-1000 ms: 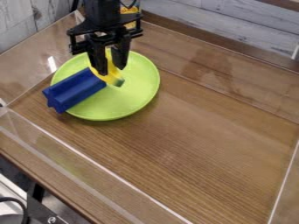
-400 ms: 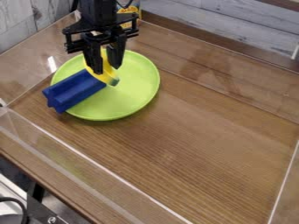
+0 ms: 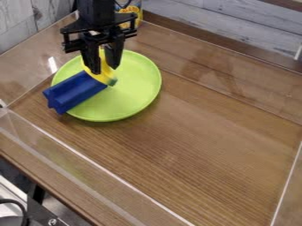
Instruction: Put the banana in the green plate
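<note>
Tool [image 3: 102,71]: pinches the banana [image 3: 106,74], upper left.
Do well: open over the green plate [image 3: 136,93], clear of the blue block [image 3: 74,90].

a black robot gripper [image 3: 101,65] points straight down over the green plate [image 3: 132,95], its fingers closed on the yellow banana [image 3: 108,72], which hangs above the plate's left half. a blue ridged block [image 3: 71,92] lies across the plate's left rim, just beside the banana, on a wooden table [image 3: 213,132].
</note>
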`<state>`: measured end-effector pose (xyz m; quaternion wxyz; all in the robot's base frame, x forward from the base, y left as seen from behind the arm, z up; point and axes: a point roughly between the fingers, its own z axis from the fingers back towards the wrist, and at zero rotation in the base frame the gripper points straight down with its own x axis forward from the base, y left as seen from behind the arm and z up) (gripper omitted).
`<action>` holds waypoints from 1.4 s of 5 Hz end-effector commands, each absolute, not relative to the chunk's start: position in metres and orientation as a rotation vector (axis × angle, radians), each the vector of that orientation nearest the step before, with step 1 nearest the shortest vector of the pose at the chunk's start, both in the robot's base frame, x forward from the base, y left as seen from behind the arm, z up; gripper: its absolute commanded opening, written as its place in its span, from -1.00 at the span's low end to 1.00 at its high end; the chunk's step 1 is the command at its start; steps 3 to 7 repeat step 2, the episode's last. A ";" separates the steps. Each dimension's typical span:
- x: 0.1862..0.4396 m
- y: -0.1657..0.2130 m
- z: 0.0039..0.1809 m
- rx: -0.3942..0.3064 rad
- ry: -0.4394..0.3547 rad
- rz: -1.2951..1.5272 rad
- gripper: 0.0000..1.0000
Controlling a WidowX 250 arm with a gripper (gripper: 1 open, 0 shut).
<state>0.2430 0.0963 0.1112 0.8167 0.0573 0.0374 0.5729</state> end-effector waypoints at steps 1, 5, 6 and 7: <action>0.243 0.100 0.122 0.127 0.034 1.234 -1.00; 0.242 0.101 0.121 0.138 0.037 1.232 -1.00; 0.242 0.101 0.121 0.138 0.037 1.232 -1.00; 0.242 0.101 0.121 0.138 0.037 1.232 -1.00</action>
